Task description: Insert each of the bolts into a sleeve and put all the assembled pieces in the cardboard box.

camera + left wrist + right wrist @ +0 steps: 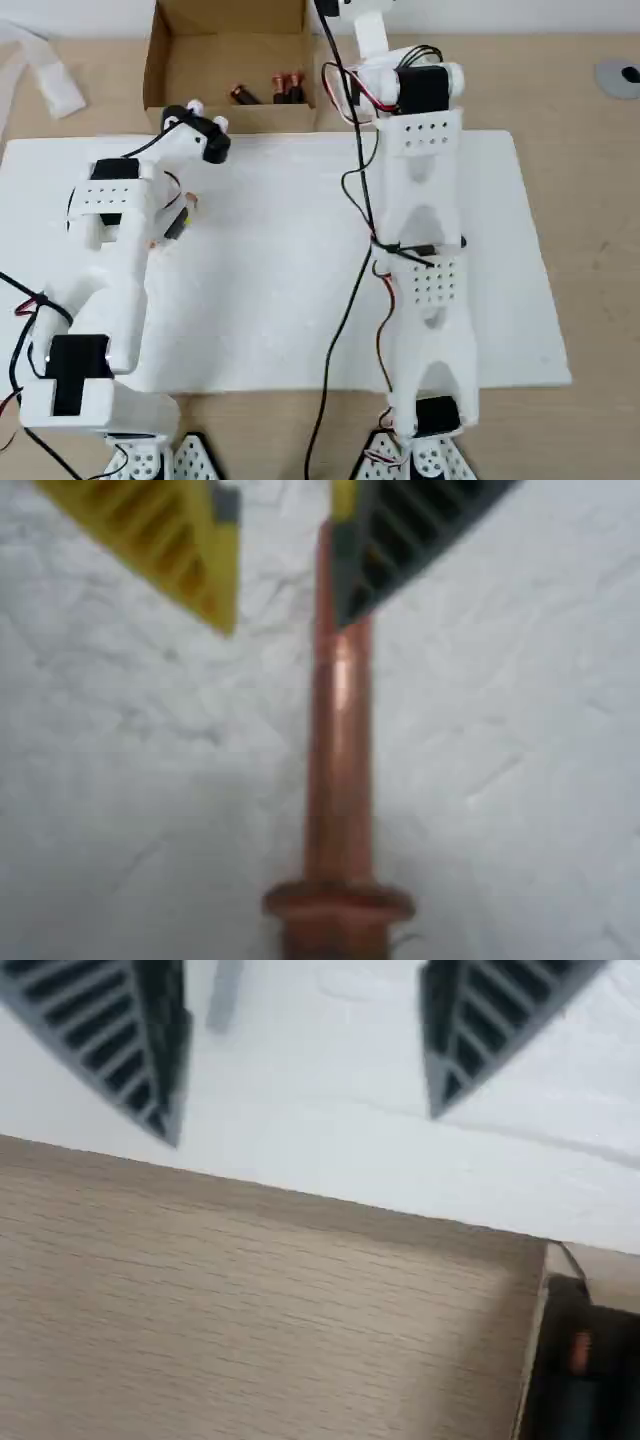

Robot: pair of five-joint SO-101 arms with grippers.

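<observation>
A copper bolt lies on the white foam mat, its flanged head nearest the camera. My left gripper hangs open just above it. The bolt's shaft runs under the dark finger, and the yellow finger stands apart to the side. From above, the left gripper is over the mat's left part. My right gripper is open and holds nothing, beyond the mat's far edge near the cardboard box. The cardboard box holds a few dark and copper pieces.
The right arm stretches along the foam mat towards the back of the table, with its black cable trailing over the mat. White scraps lie at the back left, and a grey disc at the back right.
</observation>
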